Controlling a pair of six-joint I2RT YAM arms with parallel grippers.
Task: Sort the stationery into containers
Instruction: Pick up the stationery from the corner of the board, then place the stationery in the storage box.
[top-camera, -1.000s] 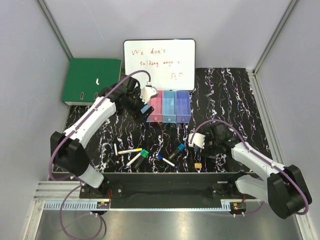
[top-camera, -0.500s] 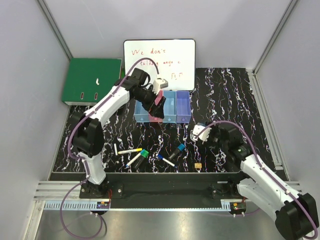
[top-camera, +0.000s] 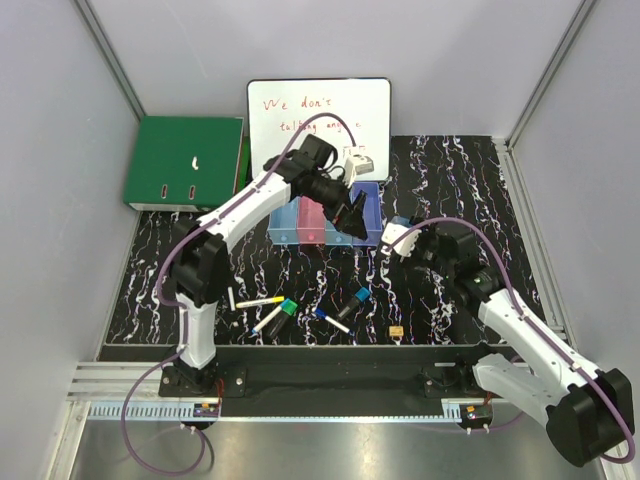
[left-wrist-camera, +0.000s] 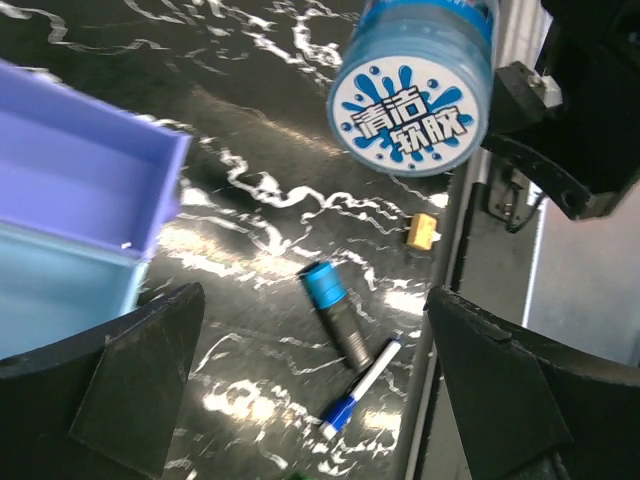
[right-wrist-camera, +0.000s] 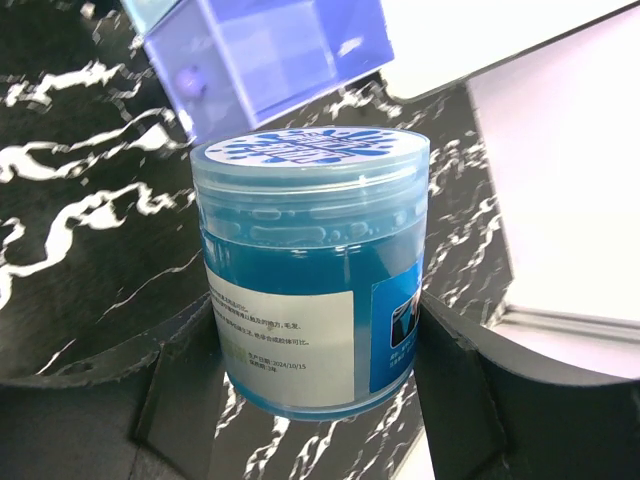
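Swinging rightward along the row, the left hand (top-camera: 352, 213) now hangs over the seam between the second light blue bin (top-camera: 338, 214) and the purple bin (top-camera: 368, 206), no longer over the pink-red bin (top-camera: 312, 218); its fingers (left-wrist-camera: 140, 370) are spread wide with nothing between them. Meanwhile the right hand (top-camera: 401, 230) has carried the blue-white jar (right-wrist-camera: 310, 270) farther from the near edge, and it now sits just right of the purple bin, near but not touching it. That hand is clamped on the jar, one finger on each side, the jar tipped on its side with its printed lid (left-wrist-camera: 415, 85) facing the left hand. Loose on the black marbled bench (top-camera: 450, 170) near the front lie a blue-capped black marker (left-wrist-camera: 335, 310), a white pen with a blue cap (left-wrist-camera: 365, 385), a tiny yellow piece (left-wrist-camera: 425, 232), a yellow marker (top-camera: 260, 301) and a green-capped marker (top-camera: 285, 310). A whiteboard (top-camera: 320, 125) stands behind the bins.
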